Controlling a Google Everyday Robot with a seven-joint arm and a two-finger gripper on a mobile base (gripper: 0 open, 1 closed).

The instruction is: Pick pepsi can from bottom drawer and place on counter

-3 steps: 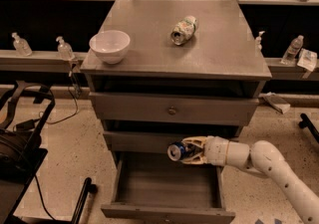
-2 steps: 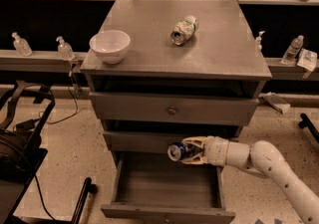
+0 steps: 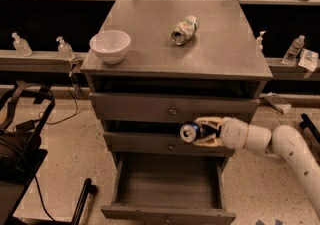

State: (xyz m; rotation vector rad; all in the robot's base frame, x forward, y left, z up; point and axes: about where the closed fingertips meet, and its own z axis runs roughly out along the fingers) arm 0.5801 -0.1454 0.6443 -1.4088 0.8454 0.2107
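1. Cream, smooth-shelled gripper (image 3: 201, 132), two curved fingers clamped on the pepsi can (image 3: 188, 132): one small blue cylinder with a silver top, held sideways before the middle drawer (image 3: 140, 144).
2. Below it, the open bottom drawer (image 3: 167, 215), deepest of three in grey metal.
3. On the matte, scuffed counter (image 3: 150, 61): one round white bowl (image 3: 110, 45), one pale green can (image 3: 184, 30) lying on its side.

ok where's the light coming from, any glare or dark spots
Camera view: light from above puts a soft sheen on the counter; the open bottom drawer lies in shadow; the gripper, in front of the middle drawer, holds the pepsi can, its silver top glinting.
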